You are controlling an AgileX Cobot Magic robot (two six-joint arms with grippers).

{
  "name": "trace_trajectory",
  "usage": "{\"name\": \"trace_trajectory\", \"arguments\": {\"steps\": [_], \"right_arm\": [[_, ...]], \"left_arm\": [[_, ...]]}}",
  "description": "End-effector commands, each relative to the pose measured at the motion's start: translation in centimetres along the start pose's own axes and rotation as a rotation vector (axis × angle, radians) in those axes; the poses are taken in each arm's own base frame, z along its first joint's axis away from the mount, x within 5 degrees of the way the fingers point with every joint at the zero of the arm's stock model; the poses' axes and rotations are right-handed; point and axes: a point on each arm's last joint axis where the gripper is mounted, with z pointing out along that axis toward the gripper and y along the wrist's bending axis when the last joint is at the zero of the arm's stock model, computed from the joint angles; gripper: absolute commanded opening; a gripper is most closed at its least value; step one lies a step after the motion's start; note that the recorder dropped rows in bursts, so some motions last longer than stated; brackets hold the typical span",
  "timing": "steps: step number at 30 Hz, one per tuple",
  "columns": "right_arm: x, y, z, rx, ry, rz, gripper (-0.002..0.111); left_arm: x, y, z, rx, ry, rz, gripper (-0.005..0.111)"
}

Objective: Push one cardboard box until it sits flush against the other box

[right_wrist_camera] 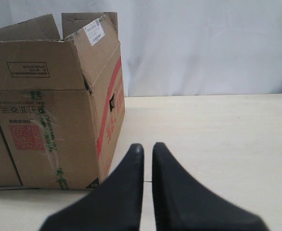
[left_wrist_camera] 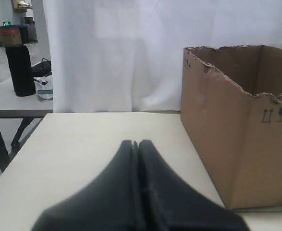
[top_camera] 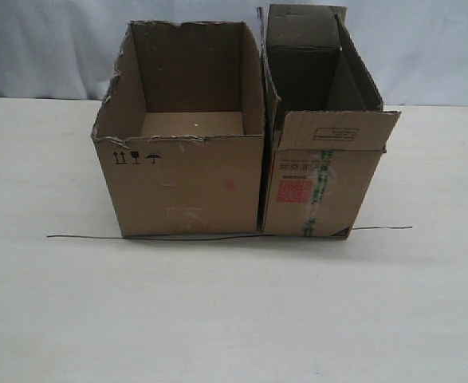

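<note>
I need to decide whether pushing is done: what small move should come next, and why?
Probably none beyond keeping both tools back: the wide ragged-rimmed brown cardboard box already appears flush against the narrower flapped brown box with the red stamp, and the left tool is clear of it.

The cardboard box (top_camera: 182, 171), wide, brown and open-topped with a ragged torn rim and small black handling symbols, stands upright on the left. Pressed against its right side stands the other box (top_camera: 317, 187), narrower and taller, flaps up, with a red square stamp and green-printed tape.
</note>
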Motion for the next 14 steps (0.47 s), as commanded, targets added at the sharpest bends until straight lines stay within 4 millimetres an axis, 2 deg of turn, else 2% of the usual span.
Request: {"name": "trace_trajectory", "arguments": {"steps": [1,14], "right_arm": [[0.09,0.02,0.01,-0.004,-0.003,-0.001,0.005],[0.09,0.02,0.01,-0.004,-0.003,-0.001,0.005]], "left_arm": [[-0.08,0.01,-0.03,-0.001,-0.018,-0.001,0.0],[-0.05,0.02,-0.02,-0.002,-0.014,0.006,0.0]]}}
